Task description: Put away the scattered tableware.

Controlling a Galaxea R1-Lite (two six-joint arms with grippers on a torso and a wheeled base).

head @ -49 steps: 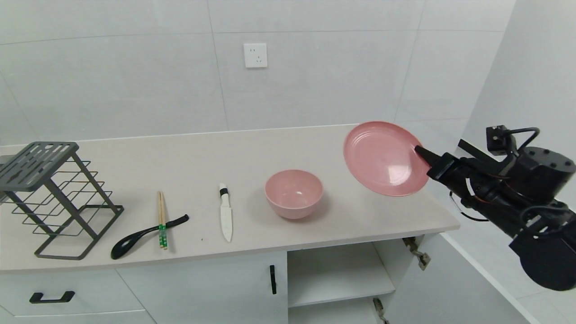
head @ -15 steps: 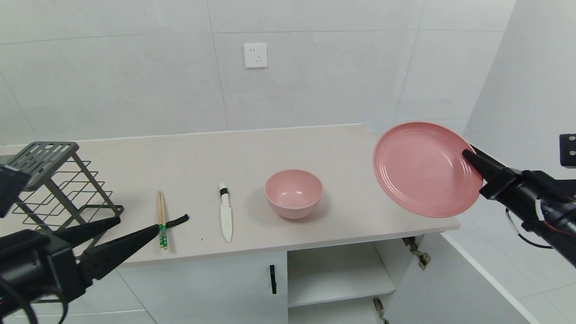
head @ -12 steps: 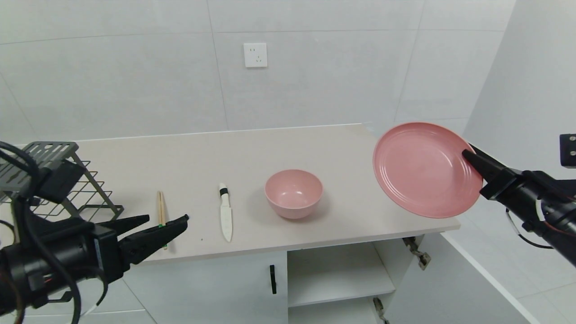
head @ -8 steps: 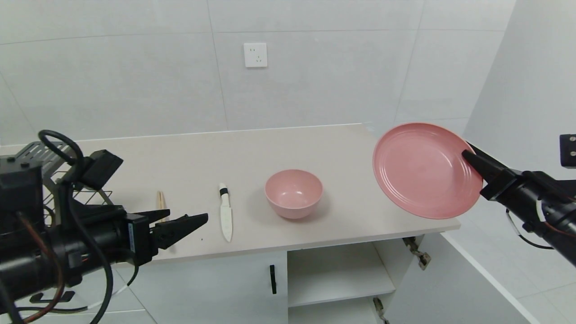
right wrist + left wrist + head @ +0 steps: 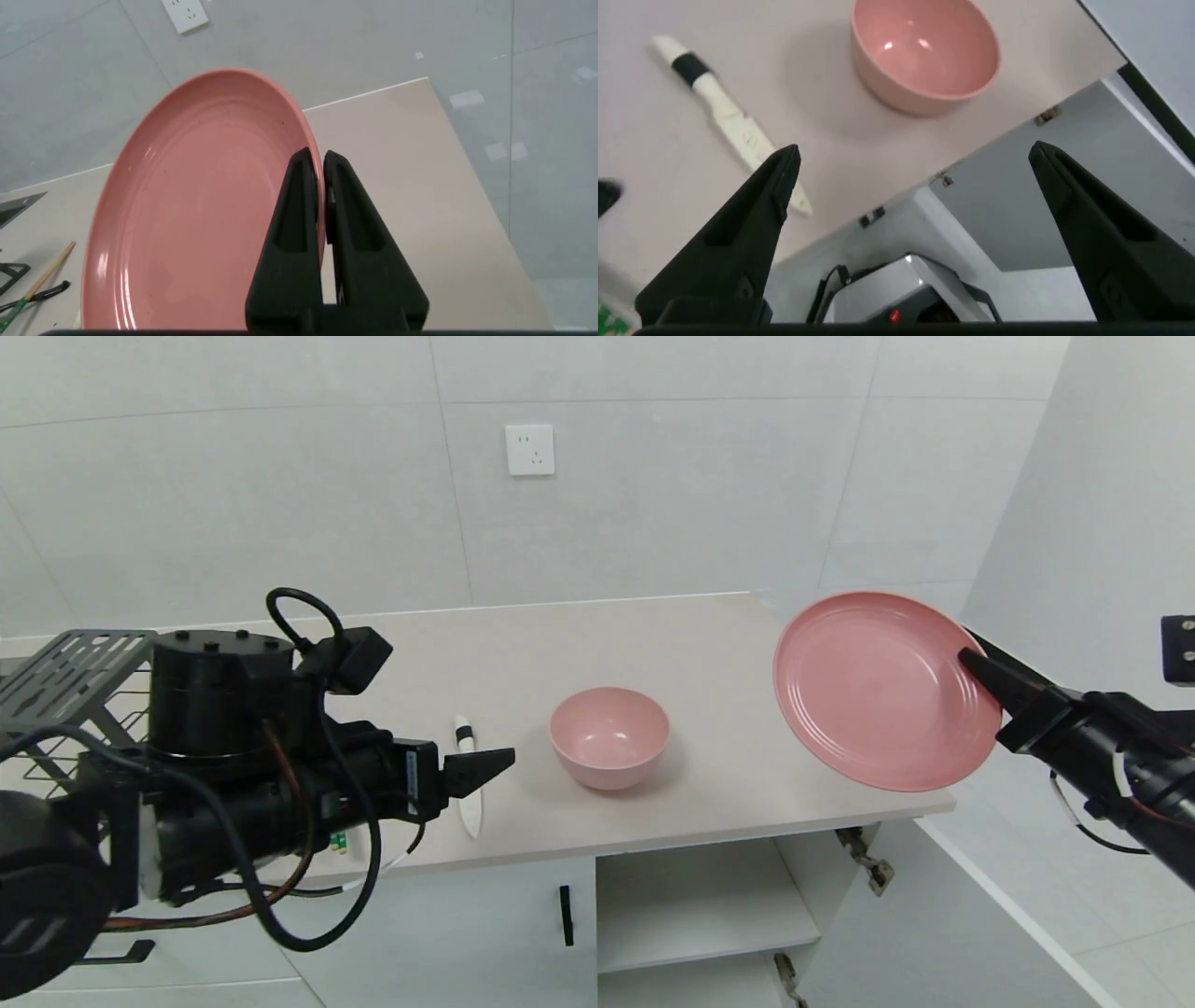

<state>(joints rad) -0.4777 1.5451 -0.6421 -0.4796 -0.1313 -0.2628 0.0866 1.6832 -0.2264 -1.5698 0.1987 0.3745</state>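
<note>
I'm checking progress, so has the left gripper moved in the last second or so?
Yes. The left gripper has swung to the robot's right along the counter front, from near the rack to the knife, nearing the bowl.

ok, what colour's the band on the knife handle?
Black band on a cream-white knife; clearest in the left wrist view.

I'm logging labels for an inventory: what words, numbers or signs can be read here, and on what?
None can be read. The round pink plastic plate, the pink bowl, the white knife with a black band and the white wall socket show no print. The green bands on the wooden chopsticks are too small to tell.
</note>
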